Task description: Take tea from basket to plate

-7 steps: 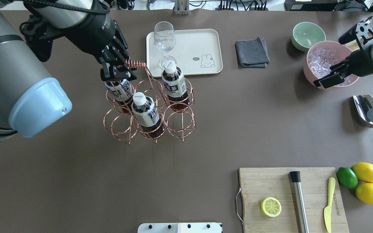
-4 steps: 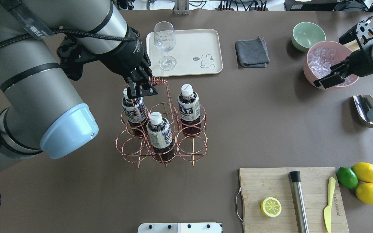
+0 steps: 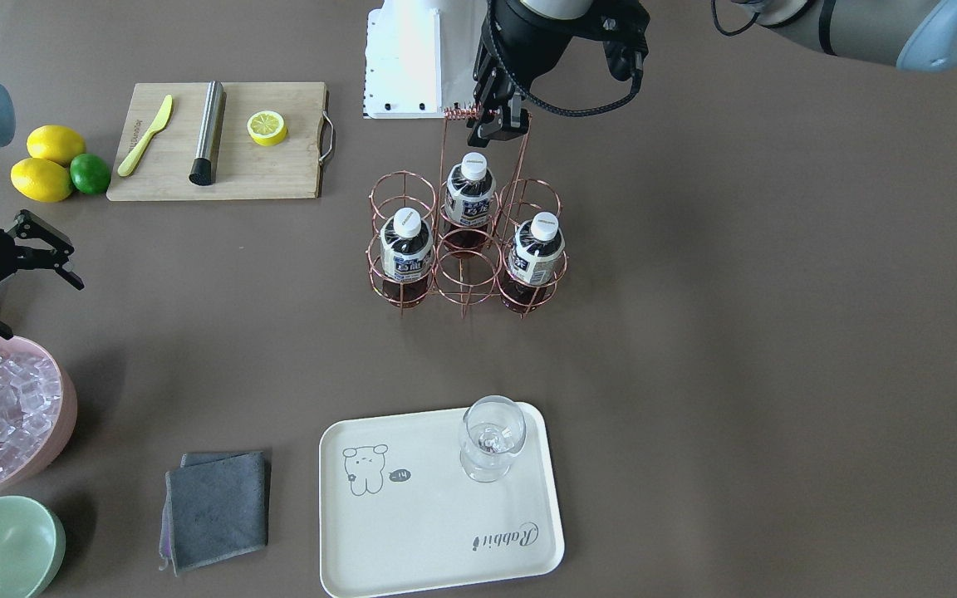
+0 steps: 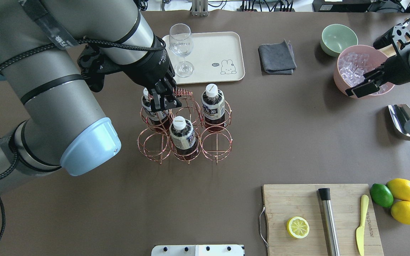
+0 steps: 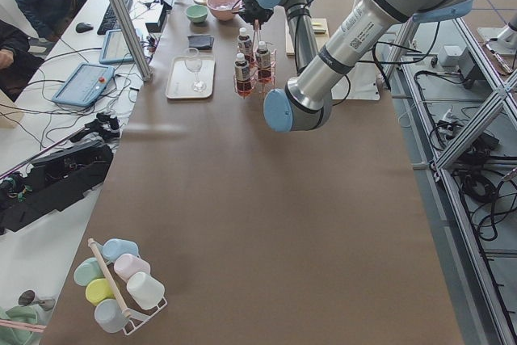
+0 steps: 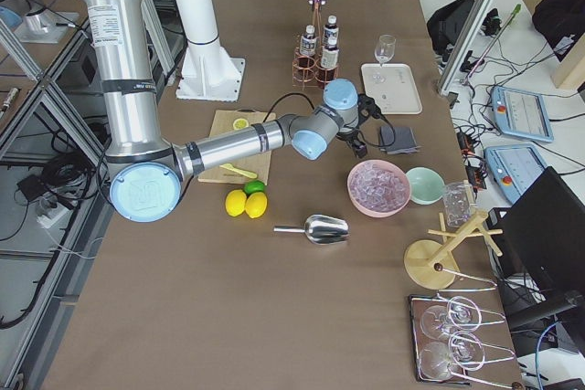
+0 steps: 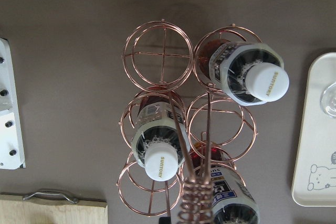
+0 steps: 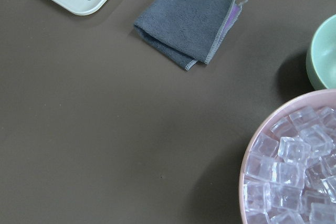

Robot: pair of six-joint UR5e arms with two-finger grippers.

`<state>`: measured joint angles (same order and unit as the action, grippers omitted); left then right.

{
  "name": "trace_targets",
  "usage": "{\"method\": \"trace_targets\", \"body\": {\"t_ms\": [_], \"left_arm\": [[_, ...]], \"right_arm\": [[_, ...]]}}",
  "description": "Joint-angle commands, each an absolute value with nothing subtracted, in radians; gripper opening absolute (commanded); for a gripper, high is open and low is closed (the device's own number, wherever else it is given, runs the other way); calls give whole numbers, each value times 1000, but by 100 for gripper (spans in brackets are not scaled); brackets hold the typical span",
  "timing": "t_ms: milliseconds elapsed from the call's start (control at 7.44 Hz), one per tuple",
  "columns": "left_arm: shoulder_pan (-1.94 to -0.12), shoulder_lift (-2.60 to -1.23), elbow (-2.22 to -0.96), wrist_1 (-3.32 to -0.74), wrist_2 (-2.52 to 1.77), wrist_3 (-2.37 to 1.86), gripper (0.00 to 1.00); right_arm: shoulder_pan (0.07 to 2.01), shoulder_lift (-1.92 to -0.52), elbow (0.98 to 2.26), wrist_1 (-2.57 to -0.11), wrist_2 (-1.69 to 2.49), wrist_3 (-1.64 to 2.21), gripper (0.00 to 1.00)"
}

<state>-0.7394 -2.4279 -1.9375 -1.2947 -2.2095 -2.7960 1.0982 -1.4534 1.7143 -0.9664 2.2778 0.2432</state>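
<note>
The copper wire basket (image 4: pixel 216 149) stands upright just in front of the plate (image 4: pixel 208 49). My left gripper (image 4: pixel 164 99) is shut on its coiled handle (image 4: pixel 183 93). I cannot tell whether the basket touches the table. Three tea bottles sit in its cells: one at the back right (image 4: pixel 213 103), one at the front middle (image 4: pixel 183 133), and one at the back left (image 4: pixel 151 110), half hidden under the gripper. The left wrist view shows the white caps from above (image 7: pixel 266 83). My right gripper (image 4: pixel 356 85) is open and empty beside the ice bowl.
A stemmed glass (image 4: pixel 182 46) stands on the plate's left end. A grey cloth (image 4: pixel 277 58), a green bowl (image 4: pixel 338 39) and a pink bowl of ice (image 4: pixel 359 69) lie to the right. A metal scoop (image 4: pixel 400 121) and a cutting board (image 4: pixel 297 202) with a lemon half are nearer.
My left gripper has carried the basket with its three bottles to the right, away from the table's left side. The right arm has not moved.
</note>
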Motion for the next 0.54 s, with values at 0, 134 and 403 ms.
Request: {"method": "trace_targets", "body": {"t_ms": [0, 134, 403], "left_arm": [[-738, -2424, -1866, -1356, -2209, -2790, 0], [-738, -2427, -1856, -1364, -2209, -2790, 0], [-738, -2427, -1858, -1364, -2210, -2790, 0]], "right_arm": [[1098, -1454, 1715, -966, 2275, 245, 100], [1097, -1448, 1713, -966, 2270, 248, 100], [1097, -1440, 1687, -893, 2247, 290, 100]]}}
